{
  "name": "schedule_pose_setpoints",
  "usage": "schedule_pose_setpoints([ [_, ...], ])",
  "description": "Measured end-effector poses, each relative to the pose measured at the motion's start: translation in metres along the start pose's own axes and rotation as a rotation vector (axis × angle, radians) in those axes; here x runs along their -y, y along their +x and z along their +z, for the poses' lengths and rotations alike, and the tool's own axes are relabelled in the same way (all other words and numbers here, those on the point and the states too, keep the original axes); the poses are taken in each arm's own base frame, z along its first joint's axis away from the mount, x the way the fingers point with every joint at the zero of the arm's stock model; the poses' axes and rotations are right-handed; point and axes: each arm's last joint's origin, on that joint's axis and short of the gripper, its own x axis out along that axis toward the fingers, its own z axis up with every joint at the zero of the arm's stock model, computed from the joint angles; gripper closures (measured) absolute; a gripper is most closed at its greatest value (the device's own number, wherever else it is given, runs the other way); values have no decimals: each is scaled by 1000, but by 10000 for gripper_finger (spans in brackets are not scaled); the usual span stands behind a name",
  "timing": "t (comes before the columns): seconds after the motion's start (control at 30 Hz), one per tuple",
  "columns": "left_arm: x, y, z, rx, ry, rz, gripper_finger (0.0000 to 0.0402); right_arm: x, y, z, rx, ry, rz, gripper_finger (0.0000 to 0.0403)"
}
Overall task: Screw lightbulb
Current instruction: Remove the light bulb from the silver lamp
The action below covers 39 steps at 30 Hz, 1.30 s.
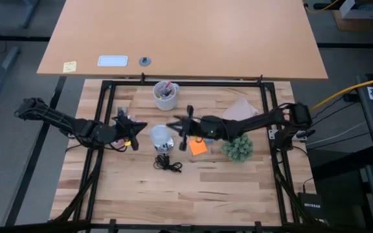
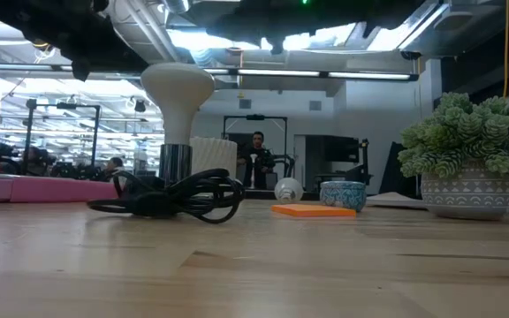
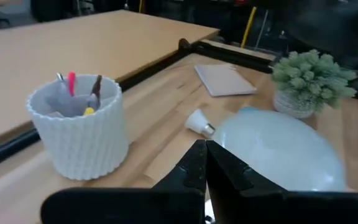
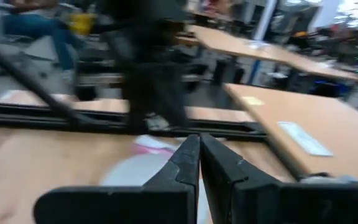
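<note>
High view shows me both arms reaching in toward the middle of the table, the left gripper (image 1: pixel 136 127) and the right gripper (image 1: pixel 171 122) each just beside the lightbulb (image 1: pixel 161 136), one on either side, and both clenched on nothing. In the low view the lightbulb stands upright, dome on top, its narrow base seated in the shiny socket (image 2: pixel 175 164), with the black cord (image 2: pixel 179 198) coiled in front. From that I judge the screwing is done or nearly so; I cannot tell whether the thread is fully home. A second, smaller bulb (image 3: pixel 199 122) lies on its side on the wood near the pen cup (image 3: pixel 79 126), untouched. What seems left is pulling both arms clear of the lamp.
</note>
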Motion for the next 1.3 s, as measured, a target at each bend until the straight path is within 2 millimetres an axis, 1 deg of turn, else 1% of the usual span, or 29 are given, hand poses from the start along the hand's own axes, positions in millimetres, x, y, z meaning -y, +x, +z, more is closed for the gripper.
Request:
schedule_pose_setpoints([
  [0.1,-2,2,0,0,-5,22,401,-20,-2,-3,-14,-3,74,384],
  [0.23,-3,9,-2,-23,-12,39,401,-40,-1,-15,-49,-18,95,384],
  [0.33,-1,15,-5,-58,-2,16,401,-46,2,-24,-79,-18,80,384],
  [0.5,5,23,-6,-48,4,9,401,-48,6,-35,-114,6,76,384],
  [0.73,7,25,-11,-80,-20,-11,401,-37,12,-43,-145,20,43,384],
  [1.0,8,19,-10,-75,-44,-31,402,-27,15,-47,-169,7,-4,384],
  [1.13,11,12,-7,-84,-95,-114,401,-18,17,-48,-181,2,-74,384],
  [1.23,13,7,-6,-88,-108,-156,401,-11,18,-61,-253,-23,-131,384],
  [1.3,14,5,-6,-87,-105,-166,401,-5,19,-63,-263,-22,-134,384],
])
